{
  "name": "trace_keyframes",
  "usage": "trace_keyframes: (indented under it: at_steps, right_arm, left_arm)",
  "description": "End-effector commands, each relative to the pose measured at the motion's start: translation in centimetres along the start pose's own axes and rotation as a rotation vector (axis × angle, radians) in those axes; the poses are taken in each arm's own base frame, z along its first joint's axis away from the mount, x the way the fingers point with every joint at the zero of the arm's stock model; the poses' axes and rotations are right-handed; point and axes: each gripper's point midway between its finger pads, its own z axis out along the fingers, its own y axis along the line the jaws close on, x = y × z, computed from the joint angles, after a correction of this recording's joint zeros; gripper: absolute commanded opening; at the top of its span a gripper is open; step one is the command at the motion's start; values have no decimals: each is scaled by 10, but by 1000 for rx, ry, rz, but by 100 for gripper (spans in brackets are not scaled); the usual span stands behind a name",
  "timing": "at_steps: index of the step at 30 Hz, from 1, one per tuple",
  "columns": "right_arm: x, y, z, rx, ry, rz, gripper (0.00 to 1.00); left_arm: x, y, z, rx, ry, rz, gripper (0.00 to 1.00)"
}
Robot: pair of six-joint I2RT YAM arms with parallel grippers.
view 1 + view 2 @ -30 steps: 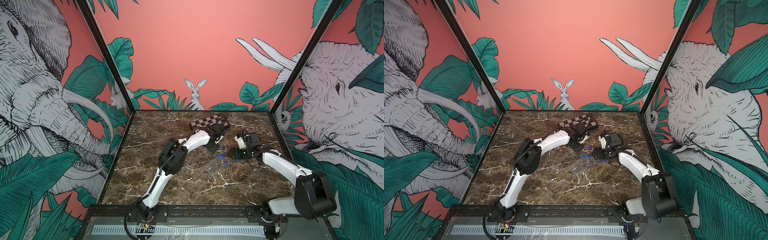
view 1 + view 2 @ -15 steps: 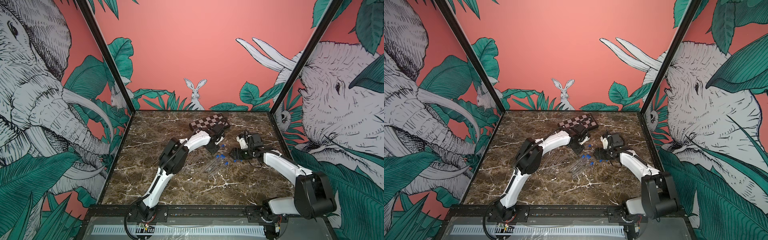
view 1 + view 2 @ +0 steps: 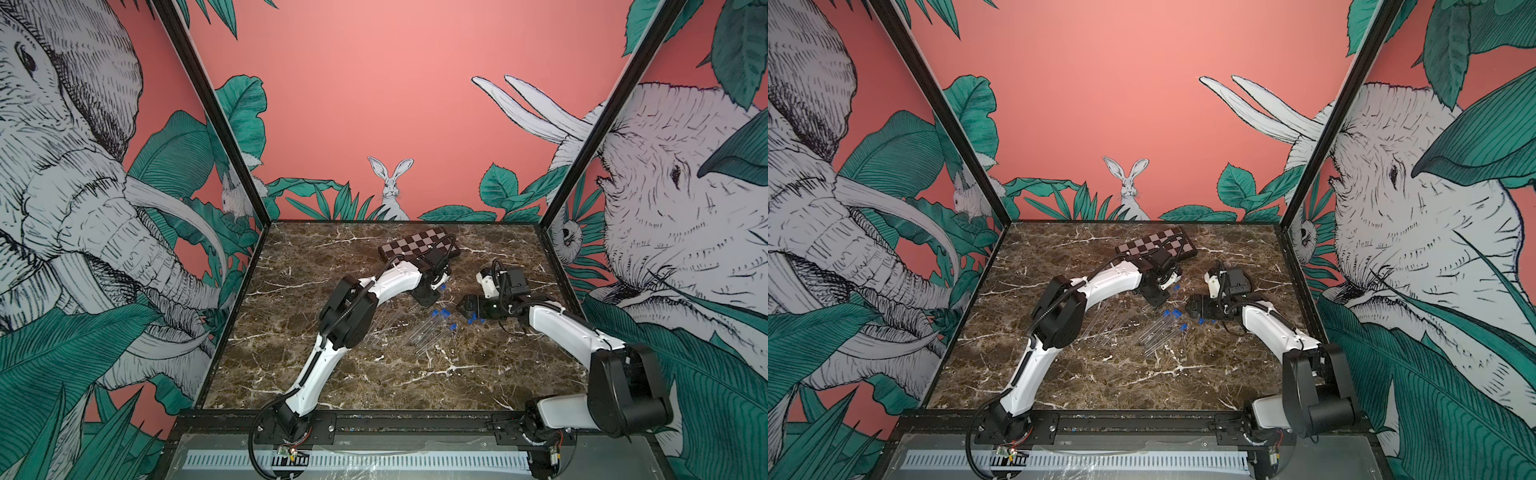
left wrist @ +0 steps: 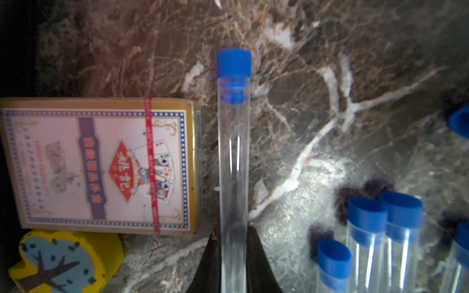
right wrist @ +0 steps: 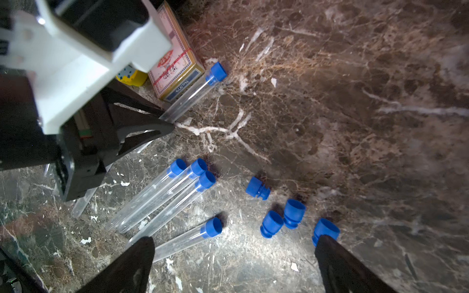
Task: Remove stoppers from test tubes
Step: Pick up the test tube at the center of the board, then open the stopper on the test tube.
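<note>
My left gripper (image 4: 233, 230) is shut on a clear test tube (image 4: 233, 165) lying on the marble, its blue stopper (image 4: 234, 63) still in the far end. The same tube (image 5: 190, 95) shows in the right wrist view beside the card box. My right gripper (image 5: 234, 242) hangs open and empty over the marble. Several loose blue stoppers (image 5: 271, 223) lie just ahead of it, one (image 5: 326, 229) touching a fingertip. Three stoppered tubes (image 5: 162, 195) lie side by side, and another (image 5: 187, 239) lies near the other finger. In both top views the grippers (image 3: 432, 297) (image 3: 1190, 309) are close together mid-table.
A playing-card box (image 4: 101, 165) lies along the held tube, with a yellow block (image 4: 63, 261) beside it. A checkered box (image 3: 415, 245) sits behind the left arm. Bare clear tubes (image 3: 384, 324) lie under the left forearm. Walls enclose the marble table (image 3: 374, 386).
My left gripper has closed onto the test tube. My right gripper has opened wider. Both arms have hardly shifted.
</note>
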Motion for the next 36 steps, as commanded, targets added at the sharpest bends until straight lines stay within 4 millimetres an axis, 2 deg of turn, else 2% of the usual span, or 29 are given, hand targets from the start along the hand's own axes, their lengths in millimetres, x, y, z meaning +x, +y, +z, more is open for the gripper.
trace_keyframes:
  at_steps: [1,9,14,18,21,24,27,36]
  right_arm:
    - [1,3,1,-40,-4,8,99]
    - [-1,15,-4,-112,-12,16,99]
    - [-6,32,-8,-206,-29,31,99]
    - [-13,49,-13,-312,-67,48,98]
    - [-20,65,-19,-414,-104,62,95]
    - [-27,78,-27,-489,-138,66,86]
    - [-31,91,-35,-556,-151,57,81]
    - [-28,122,-39,-649,-131,6,68]
  left_arm:
    - [13,-3,-14,12,37,24,9]
    - [0,-4,-79,12,-97,9,8]
    - [12,-14,-116,27,-185,17,7]
    - [30,-26,-138,34,-246,40,7]
    - [47,-29,-142,29,-250,38,7]
    - [62,-34,-145,34,-254,35,7]
    - [70,-40,-148,43,-278,38,7]
    - [72,-56,-152,61,-303,83,7]
